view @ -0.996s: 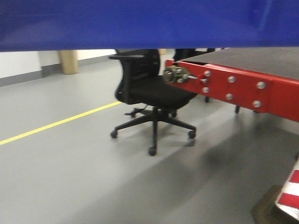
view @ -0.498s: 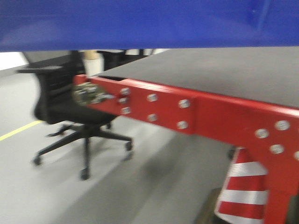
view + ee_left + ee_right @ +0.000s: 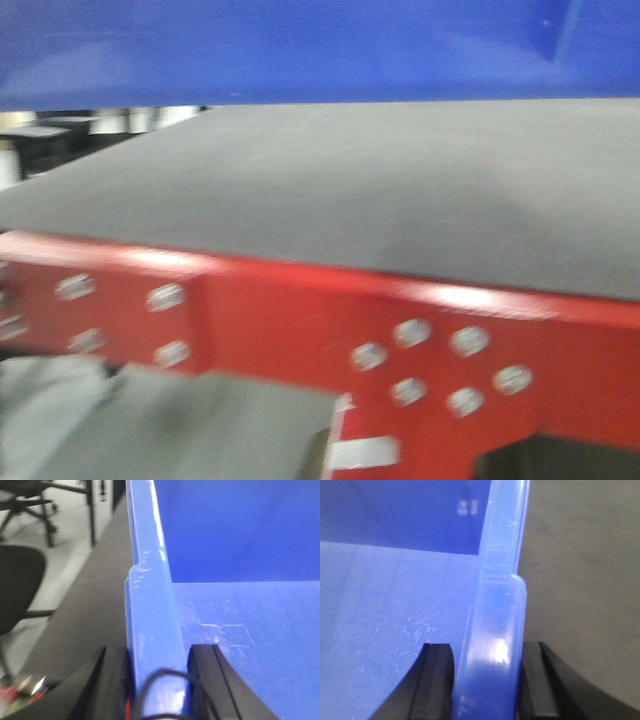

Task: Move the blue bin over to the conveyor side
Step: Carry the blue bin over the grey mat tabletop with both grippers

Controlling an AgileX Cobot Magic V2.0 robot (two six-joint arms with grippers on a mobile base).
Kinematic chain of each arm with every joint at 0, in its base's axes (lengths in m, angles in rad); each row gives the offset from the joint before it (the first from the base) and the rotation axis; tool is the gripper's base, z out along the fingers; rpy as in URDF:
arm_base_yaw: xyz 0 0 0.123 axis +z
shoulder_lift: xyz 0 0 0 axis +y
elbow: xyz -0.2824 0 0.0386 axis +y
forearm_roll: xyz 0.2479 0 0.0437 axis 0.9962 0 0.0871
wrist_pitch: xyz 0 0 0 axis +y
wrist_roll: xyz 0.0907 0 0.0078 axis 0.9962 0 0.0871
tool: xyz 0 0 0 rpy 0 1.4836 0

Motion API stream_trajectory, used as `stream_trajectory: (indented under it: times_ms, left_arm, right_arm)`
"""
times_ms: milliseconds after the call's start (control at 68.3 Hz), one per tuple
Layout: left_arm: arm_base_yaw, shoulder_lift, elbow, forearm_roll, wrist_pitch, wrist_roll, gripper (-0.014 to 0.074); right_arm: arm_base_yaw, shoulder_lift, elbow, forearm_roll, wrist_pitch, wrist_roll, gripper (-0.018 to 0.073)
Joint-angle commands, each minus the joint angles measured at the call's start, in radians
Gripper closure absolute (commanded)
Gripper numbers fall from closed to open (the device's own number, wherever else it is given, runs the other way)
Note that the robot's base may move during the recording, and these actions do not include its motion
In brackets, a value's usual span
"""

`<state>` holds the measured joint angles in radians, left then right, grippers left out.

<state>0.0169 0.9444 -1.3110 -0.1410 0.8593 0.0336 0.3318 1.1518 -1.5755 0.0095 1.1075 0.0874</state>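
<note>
The blue bin [image 3: 300, 50] fills the top of the front view, held up above the dark charcoal conveyor side [image 3: 400, 190]. In the left wrist view my left gripper [image 3: 157, 655] is shut on the bin's left rim [image 3: 147, 595], one black finger outside and one inside. The scuffed bin floor [image 3: 250, 630] shows to the right of that rim. My right gripper [image 3: 487, 655] is shut on the bin's right rim [image 3: 500, 590] in the same way. The dark conveyor surface [image 3: 580, 570] lies just beyond that rim.
A red steel frame [image 3: 300, 320] with bolt heads [image 3: 410, 335] carries the belt surface. A black office chair [image 3: 20, 580] stands on the grey floor left of the conveyor. A red-and-white striped object [image 3: 360, 450] sits low under the frame.
The view has swung right and closer: the chair and yellow floor line have left the front view, and the conveyor surface now fills it. The bin stays held by both grippers.
</note>
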Motion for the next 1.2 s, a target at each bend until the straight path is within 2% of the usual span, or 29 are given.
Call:
stream_trajectory:
  times_ms: [0,1186]
  left_arm:
    - [-0.004,-0.015,-0.017,-0.032,-0.119,0.018,0.0596]
    - [-0.004,-0.015,-0.017,-0.032,-0.119,0.018,0.0596]
  right_arm:
    - [0.001,-0.019,-0.015,-0.009,-0.113,-0.022,0.0638]
    - [0.001,-0.019,-0.015,-0.009,-0.113,-0.022,0.0638]
